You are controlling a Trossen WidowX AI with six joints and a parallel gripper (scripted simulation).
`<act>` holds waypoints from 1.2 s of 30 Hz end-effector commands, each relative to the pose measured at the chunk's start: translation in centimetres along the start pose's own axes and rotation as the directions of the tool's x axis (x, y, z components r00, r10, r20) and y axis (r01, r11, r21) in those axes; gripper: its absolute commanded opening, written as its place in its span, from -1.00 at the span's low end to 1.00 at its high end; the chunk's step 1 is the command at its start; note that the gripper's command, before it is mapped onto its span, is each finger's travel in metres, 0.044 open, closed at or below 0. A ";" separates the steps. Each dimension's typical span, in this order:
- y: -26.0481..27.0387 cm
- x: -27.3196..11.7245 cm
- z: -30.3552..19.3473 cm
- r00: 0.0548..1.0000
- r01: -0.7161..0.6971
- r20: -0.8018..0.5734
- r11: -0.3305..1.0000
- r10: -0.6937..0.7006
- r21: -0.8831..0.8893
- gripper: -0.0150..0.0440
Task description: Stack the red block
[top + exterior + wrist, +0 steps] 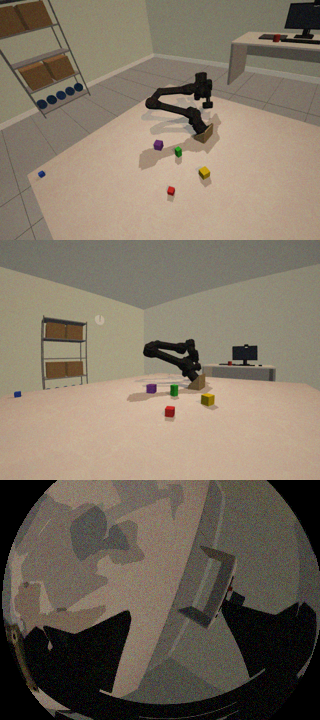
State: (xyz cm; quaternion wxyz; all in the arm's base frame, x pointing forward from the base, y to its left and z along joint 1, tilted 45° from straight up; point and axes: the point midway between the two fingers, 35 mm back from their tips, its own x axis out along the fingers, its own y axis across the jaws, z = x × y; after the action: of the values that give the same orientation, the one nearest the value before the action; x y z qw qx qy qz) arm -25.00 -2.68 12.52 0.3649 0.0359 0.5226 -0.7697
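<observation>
The red block (pixel 170 190) (pixel 169 411) lies on the table top by itself, nearest the camera in the top and exterior views. The green tower (pixel 178 151) (pixel 174 390) stands upright behind it, narrow and taller than wide, with nothing on top. My gripper (pixel 202 101) (pixel 178 611) is open and empty. It hangs above the far part of the table, behind the arm's base and well away from both red block and green tower. In the exterior view the arm hides part of it. The wrist view shows neither the red block nor the green tower.
A purple block (pixel 158 145) (pixel 151 388) stands left of the green tower. A yellow block (pixel 204 173) (pixel 207 399) lies to its front right. A small blue block (pixel 41 174) (pixel 17 394) lies near the left table edge. The brown wedge (pixel 205 134) (pixel 199 382) is at the arm's base.
</observation>
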 end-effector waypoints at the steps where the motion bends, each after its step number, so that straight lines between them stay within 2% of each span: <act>1: -1.1 -1.0 -3.3 0.991 0.018 -0.131 0.988 0.002 0.155 1.00; 9: -2.2 -4.5 -10.2 0.921 0.146 -0.386 0.874 0.050 0.463 1.00; 19: -1.3 -10.9 -17.7 0.774 0.408 -0.608 0.597 0.175 0.691 1.00; 27: 1.3 -17.1 -22.0 0.645 0.627 -0.700 0.313 0.305 0.714 1.00; 36: 5.9 -24.7 -24.7 0.499 0.829 -0.717 -0.028 0.488 0.558 1.00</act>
State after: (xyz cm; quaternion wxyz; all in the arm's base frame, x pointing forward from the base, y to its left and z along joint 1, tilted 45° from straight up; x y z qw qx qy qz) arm -13.92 28.20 8.00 -0.1679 0.5338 -0.0399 -0.8278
